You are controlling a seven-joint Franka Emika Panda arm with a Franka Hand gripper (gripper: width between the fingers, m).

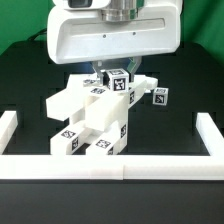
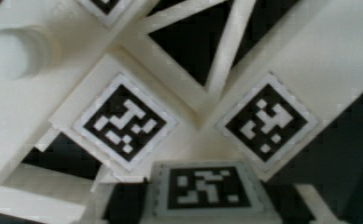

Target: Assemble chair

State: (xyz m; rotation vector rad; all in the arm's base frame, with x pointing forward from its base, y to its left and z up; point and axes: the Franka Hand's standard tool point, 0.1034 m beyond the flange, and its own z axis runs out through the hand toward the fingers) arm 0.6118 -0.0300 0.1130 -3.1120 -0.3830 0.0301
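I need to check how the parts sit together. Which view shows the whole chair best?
The exterior view: the chair shows nearly whole, its tagged bars and blocks stacked together. The wrist view gives only a blurred close-up of it: a few tags, no overall shape.

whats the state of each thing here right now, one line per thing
chair: partly assembled, not finished
top block: sits at the top of the chair, between the gripper's fingers
gripper: lowered onto the top block, looks shut on it
loose block: lies apart on the exterior view's right, not held
border wall: in place, untouched
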